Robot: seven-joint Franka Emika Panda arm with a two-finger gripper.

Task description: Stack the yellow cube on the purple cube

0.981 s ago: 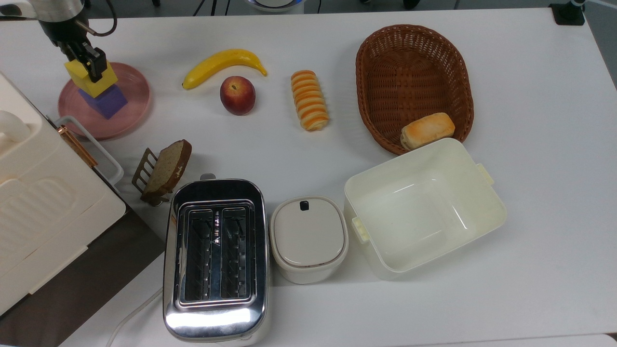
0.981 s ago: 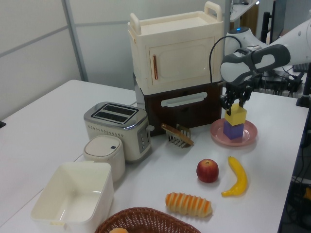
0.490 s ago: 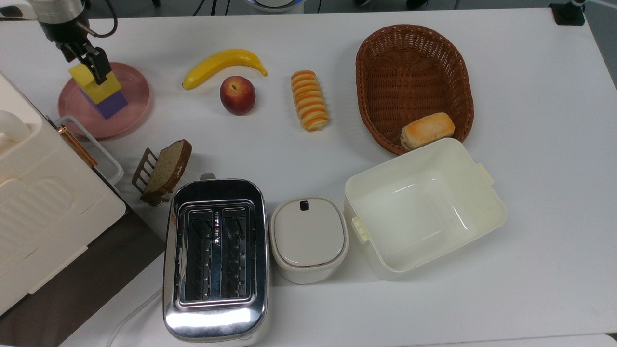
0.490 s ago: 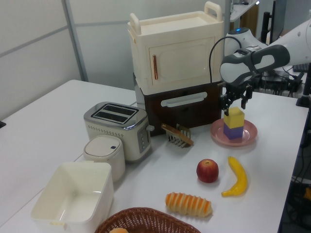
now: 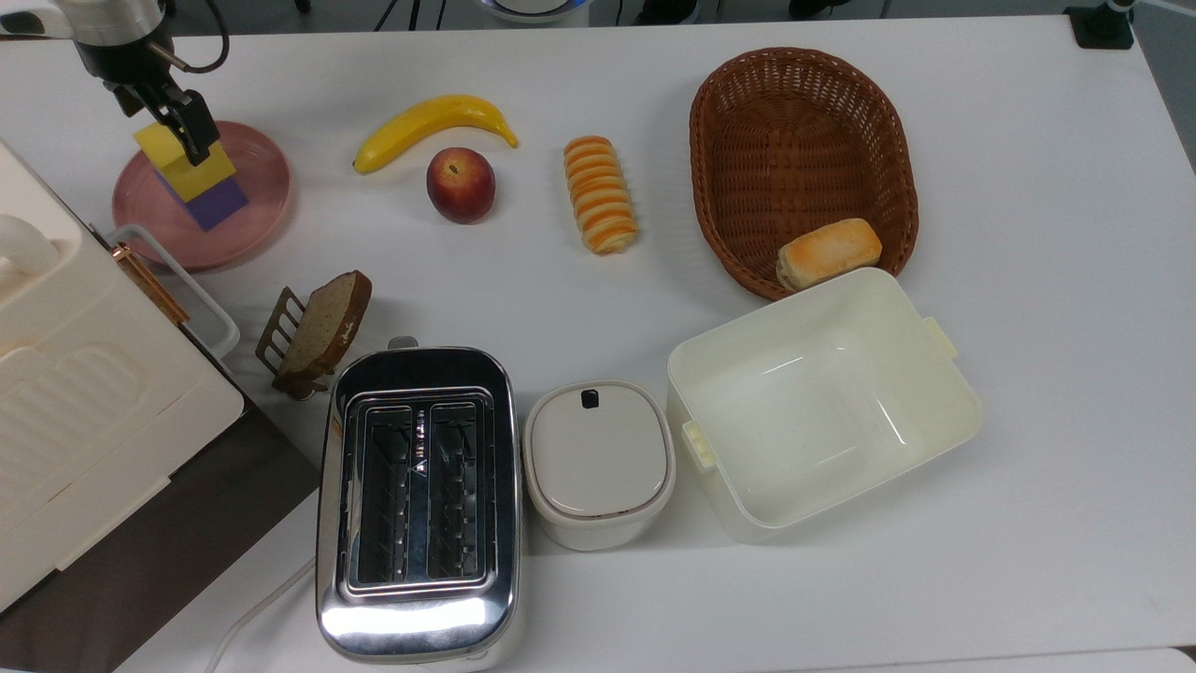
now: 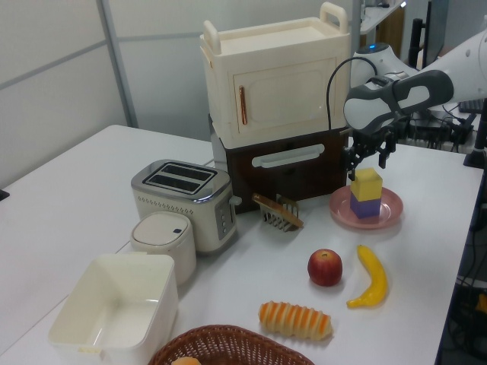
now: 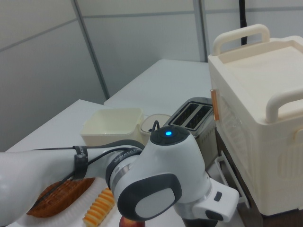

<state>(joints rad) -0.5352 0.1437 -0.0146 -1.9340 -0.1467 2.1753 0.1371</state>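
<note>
On the pink plate (image 6: 388, 216) the yellow cube (image 6: 366, 183) sits squarely atop the purple cube (image 6: 364, 206), so the stack looks made, and the gripper (image 6: 368, 157) hangs just above, fingers spread, gripping nothing.

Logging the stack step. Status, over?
Gripper open, above the stack. Yellow cube sits on purple cube, on the plate. Nothing in the way.

Cubes stacked on the plate, food spread across the table

The yellow cube (image 6: 366, 182) sits on the purple cube (image 6: 364, 206), on the plate (image 6: 388, 218). In the top view, banana (image 5: 432, 124), apple (image 5: 460, 183) and basket (image 5: 802, 159) lie to its right; the toaster (image 5: 417, 505) is nearer the top view's bottom edge.
</note>
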